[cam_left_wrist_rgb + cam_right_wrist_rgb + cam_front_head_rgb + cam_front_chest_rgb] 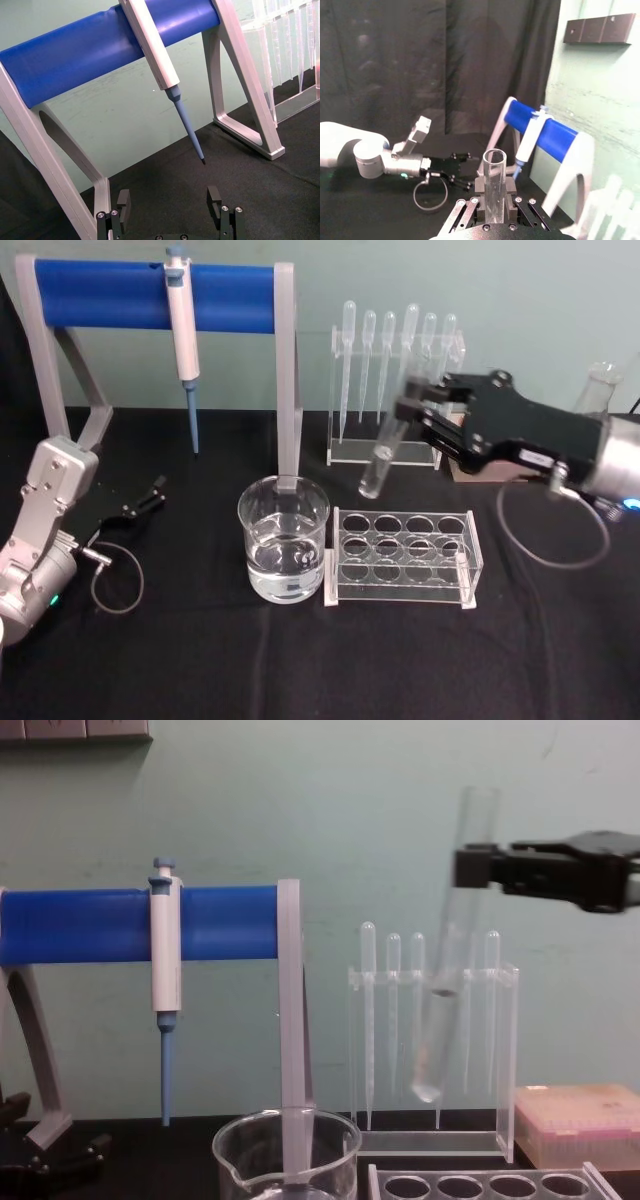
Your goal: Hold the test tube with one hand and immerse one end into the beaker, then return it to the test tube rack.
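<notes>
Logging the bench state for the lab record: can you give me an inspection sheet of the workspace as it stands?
Surface: black cloth-covered table.
Job's things: test tube held tilted in the air, above and behind the tube rack; beaker of clear liquid stands left of the rack.
Clutter: blue pipettor hanging on the blue-barred stand; plastic pipettes in a clear holder; pink tip box; a flask at far right.
Grippers: right gripper shut on the test tube; left gripper open, low at the left.
Cables: a loop by each wrist.
Surroundings: pale green wall, black curtain.
</notes>
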Available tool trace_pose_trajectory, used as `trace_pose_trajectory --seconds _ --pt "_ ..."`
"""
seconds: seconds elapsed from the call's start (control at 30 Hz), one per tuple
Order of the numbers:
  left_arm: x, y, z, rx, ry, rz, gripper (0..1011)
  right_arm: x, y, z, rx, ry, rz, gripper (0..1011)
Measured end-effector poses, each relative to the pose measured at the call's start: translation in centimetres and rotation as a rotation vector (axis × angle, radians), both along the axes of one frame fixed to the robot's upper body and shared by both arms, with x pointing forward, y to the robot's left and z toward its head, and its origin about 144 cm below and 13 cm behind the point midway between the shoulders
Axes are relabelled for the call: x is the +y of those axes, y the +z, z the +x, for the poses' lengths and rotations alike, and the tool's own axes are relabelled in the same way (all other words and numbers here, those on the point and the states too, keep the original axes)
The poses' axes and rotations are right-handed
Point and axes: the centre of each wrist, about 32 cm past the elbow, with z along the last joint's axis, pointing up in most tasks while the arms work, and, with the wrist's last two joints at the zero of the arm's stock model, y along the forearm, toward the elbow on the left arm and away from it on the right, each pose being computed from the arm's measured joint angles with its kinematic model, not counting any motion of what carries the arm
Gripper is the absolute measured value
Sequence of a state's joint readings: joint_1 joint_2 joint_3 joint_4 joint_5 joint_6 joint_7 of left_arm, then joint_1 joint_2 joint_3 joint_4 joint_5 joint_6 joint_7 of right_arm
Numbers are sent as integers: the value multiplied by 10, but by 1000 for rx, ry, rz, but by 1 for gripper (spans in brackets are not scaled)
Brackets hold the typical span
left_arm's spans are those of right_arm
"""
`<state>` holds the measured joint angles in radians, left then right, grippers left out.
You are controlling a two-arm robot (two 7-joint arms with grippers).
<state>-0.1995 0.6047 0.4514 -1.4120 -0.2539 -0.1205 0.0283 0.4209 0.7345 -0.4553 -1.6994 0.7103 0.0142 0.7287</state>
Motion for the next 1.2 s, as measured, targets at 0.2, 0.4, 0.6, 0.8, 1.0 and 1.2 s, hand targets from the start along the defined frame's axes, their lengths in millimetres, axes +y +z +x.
trace_pose_trajectory --seconds 0.2,0.4,0.6,0.8,1.0,1.2 --pt "0 0 0 0 0 0 1000 -17 -12 -12 3 -36 -12 233" --pt "0 0 0 0 0 0 1000 -25 -25 -17 19 -45 -23 233" --pt "0 0 0 0 0 0 1000 -27 -36 -16 38 -44 -31 233" --pt "0 0 0 0 0 0 1000 -23 -44 -14 53 -37 -36 233" --pt "0 0 0 0 0 0 1000 -19 -49 -13 61 -35 -44 233" --pt "0 0 0 0 0 0 1000 -17 -53 -15 63 -42 -54 233"
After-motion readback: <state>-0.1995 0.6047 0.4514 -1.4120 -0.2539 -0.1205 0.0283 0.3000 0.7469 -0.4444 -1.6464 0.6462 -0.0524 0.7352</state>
